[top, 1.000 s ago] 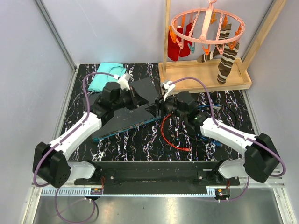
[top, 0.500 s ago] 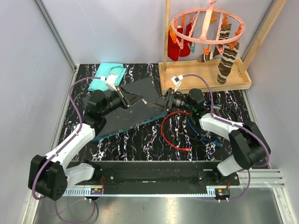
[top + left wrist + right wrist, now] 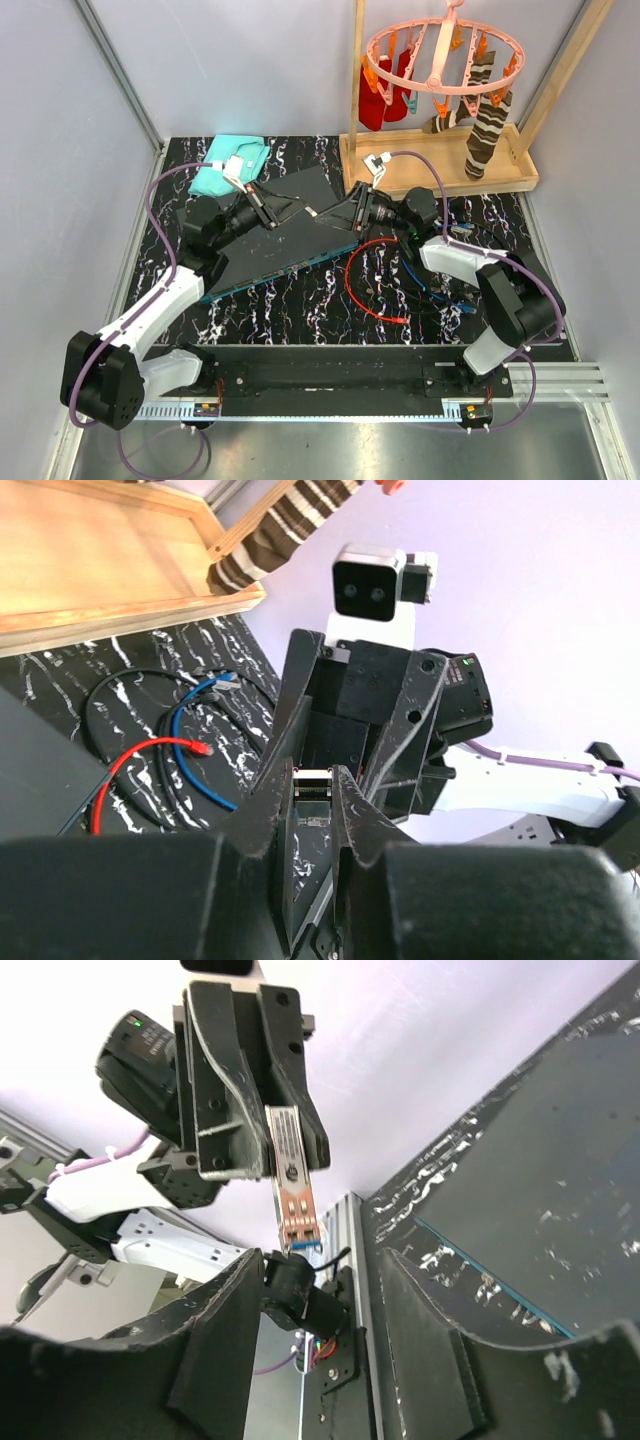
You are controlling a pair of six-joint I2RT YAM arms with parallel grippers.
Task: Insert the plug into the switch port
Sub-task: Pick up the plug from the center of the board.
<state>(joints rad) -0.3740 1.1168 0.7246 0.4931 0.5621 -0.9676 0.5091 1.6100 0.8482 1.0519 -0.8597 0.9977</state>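
The switch (image 3: 262, 250), a flat dark grey box with a teal front edge (image 3: 290, 268), lies on the marbled table; it also fills the right of the right wrist view (image 3: 560, 1180). My left gripper (image 3: 298, 209) hovers over its far right corner, shut on the plug (image 3: 312, 212), a small flat metal piece with copper contacts (image 3: 296, 1198). In the left wrist view the plug (image 3: 313, 783) sits pinched between the fingertips. My right gripper (image 3: 336, 218) faces it head-on from the right, open (image 3: 320, 1260), with the plug's tip just short of its fingers.
Red (image 3: 365, 285), blue (image 3: 420, 275) and black cables lie coiled right of the switch. A folded teal cloth (image 3: 230, 163) lies at the back left. A wooden stand (image 3: 440, 170) with a pink sock hanger (image 3: 440, 50) occupies the back right.
Both grippers are still close together over the switch and face each other. The left keeps the plug; the right arm has swung back and its jaws stand open.
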